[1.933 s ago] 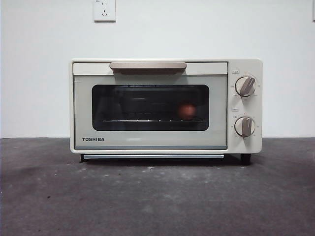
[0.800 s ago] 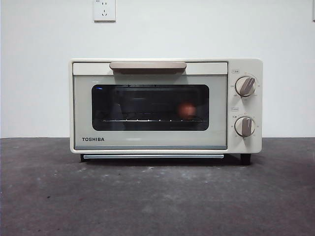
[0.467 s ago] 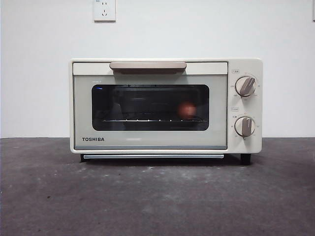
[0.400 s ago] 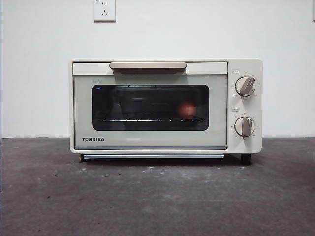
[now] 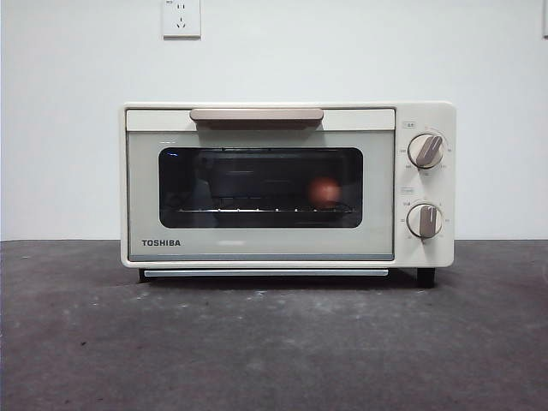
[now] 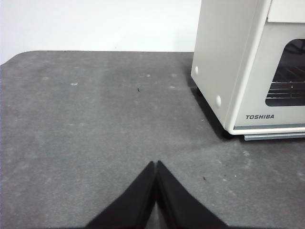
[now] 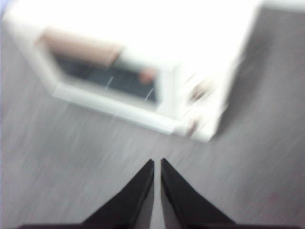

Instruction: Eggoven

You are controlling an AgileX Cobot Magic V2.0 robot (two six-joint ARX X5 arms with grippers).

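1. A cream toaster oven point(image 5: 287, 184) stands squarely on a dark grey counter point(image 5: 274, 342) against a white wall, its door shut and its beige handle point(image 5: 257, 115) running across the top of the door.

2. A small reddish-brown egg point(image 5: 324, 192) sits inside on the wire rack point(image 5: 257, 207), seen through the dark glass window, toward the side nearer the two knobs point(image 5: 425, 151). The rack keeps it level and stops it rolling.

3. A white wall socket point(image 5: 181, 17) is mounted above the oven.

4. The left gripper point(image 6: 156, 164) hangs low over bare counter, well apart from the oven's side wall. Its two black jaws are pressed together at the tips and hold nothing, a parked pose that keeps it out of the way.

5. The right gripper point(image 7: 157, 162) is higher, looking down at the oven's front and top from a distance. That picture is badly blurred, so fine detail is lost. Its jaws are nearly together with only a thin slit between them, and they hold nothing.

6. Neither gripper touches the oven or appears in the front view.

7. With the egg inside and the door shut, the task looks complete or nearly so; any next move would probably concern the knobs or the handle.
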